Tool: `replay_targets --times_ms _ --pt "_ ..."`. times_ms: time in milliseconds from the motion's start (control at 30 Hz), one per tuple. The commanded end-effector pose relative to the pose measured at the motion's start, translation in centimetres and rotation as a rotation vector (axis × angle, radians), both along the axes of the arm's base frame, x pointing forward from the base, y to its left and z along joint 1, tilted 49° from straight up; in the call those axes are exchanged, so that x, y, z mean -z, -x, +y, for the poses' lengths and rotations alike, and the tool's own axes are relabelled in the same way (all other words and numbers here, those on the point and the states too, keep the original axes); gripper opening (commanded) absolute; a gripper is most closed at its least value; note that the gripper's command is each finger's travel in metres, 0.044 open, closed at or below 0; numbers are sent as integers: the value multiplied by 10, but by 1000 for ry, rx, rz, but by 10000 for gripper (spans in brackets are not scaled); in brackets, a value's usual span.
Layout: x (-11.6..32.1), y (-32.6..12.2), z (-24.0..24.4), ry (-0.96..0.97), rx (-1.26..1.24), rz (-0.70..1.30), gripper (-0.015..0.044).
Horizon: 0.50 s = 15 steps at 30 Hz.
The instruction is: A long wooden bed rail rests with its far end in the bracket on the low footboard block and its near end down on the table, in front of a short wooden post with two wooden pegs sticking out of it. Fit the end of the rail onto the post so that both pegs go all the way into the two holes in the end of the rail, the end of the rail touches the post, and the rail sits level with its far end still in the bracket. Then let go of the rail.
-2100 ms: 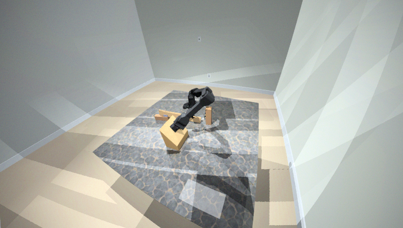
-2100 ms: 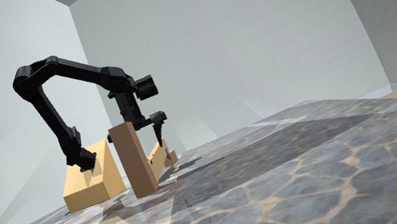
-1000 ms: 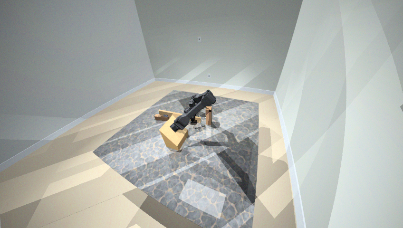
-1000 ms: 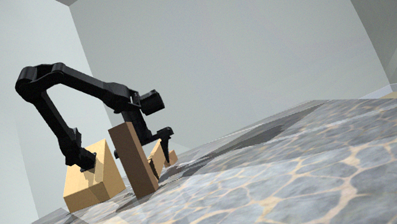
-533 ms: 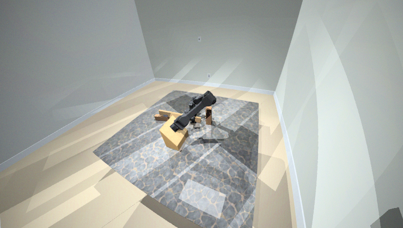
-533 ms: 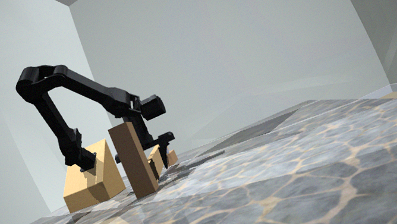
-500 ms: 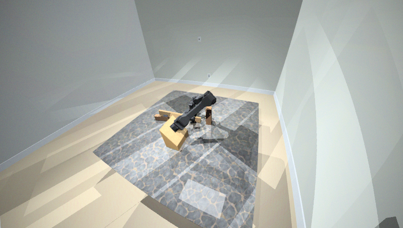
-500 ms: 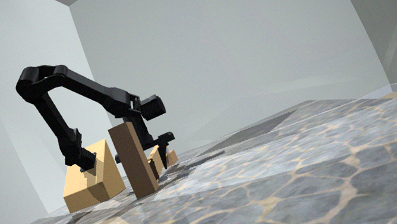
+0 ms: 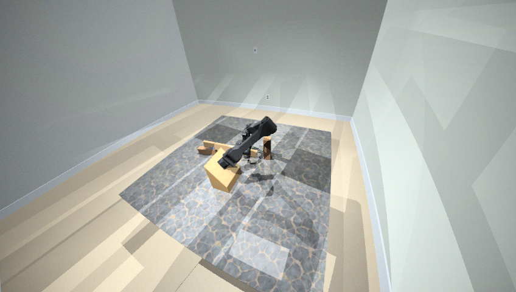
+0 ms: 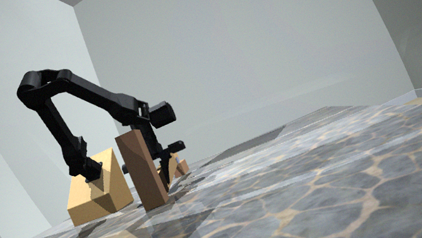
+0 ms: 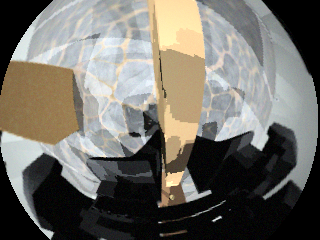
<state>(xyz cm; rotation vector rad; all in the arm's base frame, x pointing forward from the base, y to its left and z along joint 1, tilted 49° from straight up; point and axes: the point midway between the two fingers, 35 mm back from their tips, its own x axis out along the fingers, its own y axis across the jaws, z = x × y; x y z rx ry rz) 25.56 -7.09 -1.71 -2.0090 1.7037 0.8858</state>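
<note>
The pale wooden rail (image 9: 221, 145) (image 11: 181, 85) slopes down from the bracket on the low footboard block (image 9: 205, 151) (image 10: 184, 166) to its near end, low by the table. The brown post (image 9: 267, 149) (image 10: 142, 170) stands upright, with a gap between it and the rail's near end in the top view. My gripper (image 9: 247, 151) (image 10: 166, 178) (image 11: 166, 131) points down and is shut on the rail close to that end, one finger against each side. A small peg (image 11: 171, 197) shows past the rail's end in the wrist view; the holes are hidden.
The tan wedge-shaped block (image 9: 217, 173) (image 10: 91, 209) (image 11: 37, 102) under the arm's base stands beside the rail. The stone-patterned surface (image 9: 202, 206) (image 10: 311, 185) lies under everything. The arm arches over from the base to the rail, with the post close to the gripper.
</note>
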Motion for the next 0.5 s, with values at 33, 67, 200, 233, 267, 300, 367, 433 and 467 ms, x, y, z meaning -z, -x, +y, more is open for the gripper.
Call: replay_targets --times_ms 33,67,200,233,267,300,367,433,467 --pt "0 0 0 4 -2 0 0" --pt "0 0 0 4 -2 0 0" --pt "0 0 0 4 -2 0 0" --pt "0 0 0 4 -2 0 0" --pt "0 0 0 4 -2 0 0" --pt "0 0 0 4 -2 0 0" --pt "0 0 0 4 -2 0 0" --pt "0 0 1 4 -2 0 0" --pt "-1 0 1 4 -2 0 0"
